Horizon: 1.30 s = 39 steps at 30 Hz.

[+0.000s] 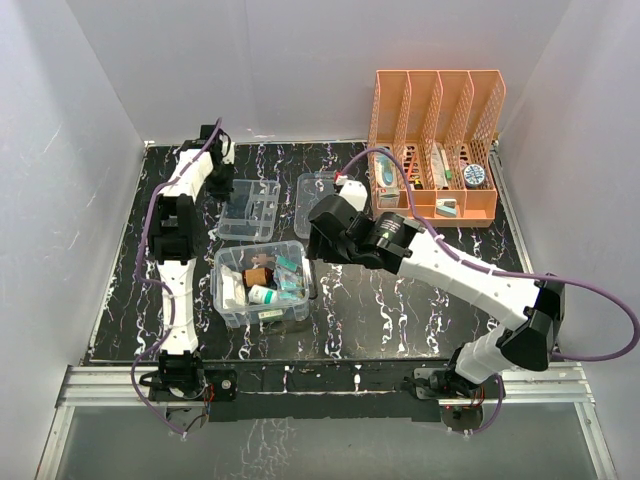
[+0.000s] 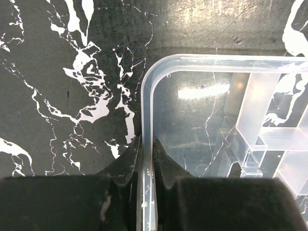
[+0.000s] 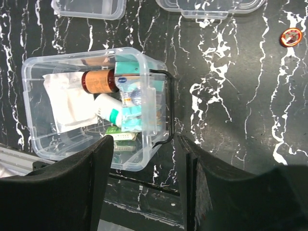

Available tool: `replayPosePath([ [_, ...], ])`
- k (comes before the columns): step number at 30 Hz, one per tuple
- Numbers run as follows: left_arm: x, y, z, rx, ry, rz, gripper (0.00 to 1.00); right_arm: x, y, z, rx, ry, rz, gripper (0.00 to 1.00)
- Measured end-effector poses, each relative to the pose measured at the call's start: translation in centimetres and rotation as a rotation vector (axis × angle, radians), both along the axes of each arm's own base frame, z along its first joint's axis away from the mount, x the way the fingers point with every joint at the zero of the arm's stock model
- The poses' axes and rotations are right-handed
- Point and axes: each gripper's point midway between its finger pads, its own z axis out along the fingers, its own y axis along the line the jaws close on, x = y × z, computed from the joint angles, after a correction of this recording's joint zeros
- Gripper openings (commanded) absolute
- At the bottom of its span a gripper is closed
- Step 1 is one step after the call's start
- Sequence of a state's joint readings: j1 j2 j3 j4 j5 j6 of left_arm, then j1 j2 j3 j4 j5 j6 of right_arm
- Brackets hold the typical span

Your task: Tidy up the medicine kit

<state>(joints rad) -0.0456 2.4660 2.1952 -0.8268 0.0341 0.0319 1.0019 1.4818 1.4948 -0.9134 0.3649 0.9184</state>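
Tray rim [image 2: 147, 96] sits between closed left fingers [image 2: 126, 166] — box [image 3: 27, 113] beyond right fingers [image 3: 91, 166].

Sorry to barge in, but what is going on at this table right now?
The left gripper is shut on the rim of the shallow clear divided plastic tray. The right gripper hangs open and empty near the deep clear plastic box, with a brown bottle visible inside.

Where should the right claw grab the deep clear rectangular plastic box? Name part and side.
Probably the rim of the deep clear rectangular plastic box on the short wall bearing the black wire handle, from straight above, one finger each side. The open top exposes that thin upright wall, and the open right claw hangs above it.
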Motion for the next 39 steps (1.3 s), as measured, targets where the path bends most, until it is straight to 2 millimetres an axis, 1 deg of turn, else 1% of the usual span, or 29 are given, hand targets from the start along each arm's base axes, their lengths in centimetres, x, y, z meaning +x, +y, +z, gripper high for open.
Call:
replayPosePath([
  [4,-0.2,-0.4,0.2,-0.018,0.01,-0.01,0.0,0.2,-1.1,-0.8,-0.022,0.006,-0.021,0.52],
  [6,-0.2,-0.7,0.8,-0.029,0.009,-0.02,0.0,0.2,-1.5,-1.2,-0.032,0.009,-0.03,0.52],
  [9,1.1,-1.2,3.9,-0.048,-0.053,-0.046,0.0,0.1,-2.4,-2.1,-0.056,0.013,-0.044,0.52],
  [12,3.3,-2.1,8.7,-0.052,-0.191,-0.104,0.0,0.0,-3.5,-2.3,-0.056,0.012,-0.075,0.52],
  [14,3.5,-3.2,11.6,-0.036,-0.256,-0.16,0.0,0.0,-4.4,-2.0,-0.043,0.003,-0.106,0.52],
  [16,2.9,-5.5,14.8,-0.025,-0.318,-0.237,0.0,0.0,-5.3,-1.7,-0.027,-0.006,-0.137,0.52],
  [17,2.5,-6.7,15.9,-0.026,-0.341,-0.268,0.0,0.0,-5.8,-1.5,-0.019,-0.012,-0.153,0.52],
  [19,1.5,-9.8,18.8,-0.048,-0.395,-0.34,0.0,0.0,-6.7,-1.2,-0.006,-0.021,-0.188,0.52],
  [22,0.1,-14.2,21.7,-0.106,-0.452,-0.441,0.0,-0.1,-8.2,-1.0,0.003,-0.033,-0.25,0.52],
  [24,-0.6,-16.1,22.7,-0.138,-0.471,-0.489,0.0,-0.4,-9.5,-1.0,0.0,-0.038,-0.3,0.52],
  [26,-1.7,-17.4,23.1,-0.158,-0.465,-0.538,0.0,-0.8,-11.1,-0.9,-0.003,-0.043,-0.363,0.55],
  [29,-3.5,-19.2,23.4,-0.176,-0.449,-0.606,0.0,-1.3,-14.0,-0.3,0.002,-0.07,-0.477,0.58],
  [32,-6.1,-21.9,23.8,-0.197,-0.429,-0.698,0.0,-1.7,-16.8,1.0,0.024,-0.122,-0.589,0.57],
  [35,-9.3,-25.6,24.0,-0.231,-0.404,-0.813,0.0,-2.1,-19.7,2.0,0.023,-0.174,-0.684,0.56],
  [39,-13.8,-29.7,23.3,-0.259,-0.348,-0.961,0.0,-2.1,-22.1,2.9,0.017,-0.228,-0.761,0.56],
])
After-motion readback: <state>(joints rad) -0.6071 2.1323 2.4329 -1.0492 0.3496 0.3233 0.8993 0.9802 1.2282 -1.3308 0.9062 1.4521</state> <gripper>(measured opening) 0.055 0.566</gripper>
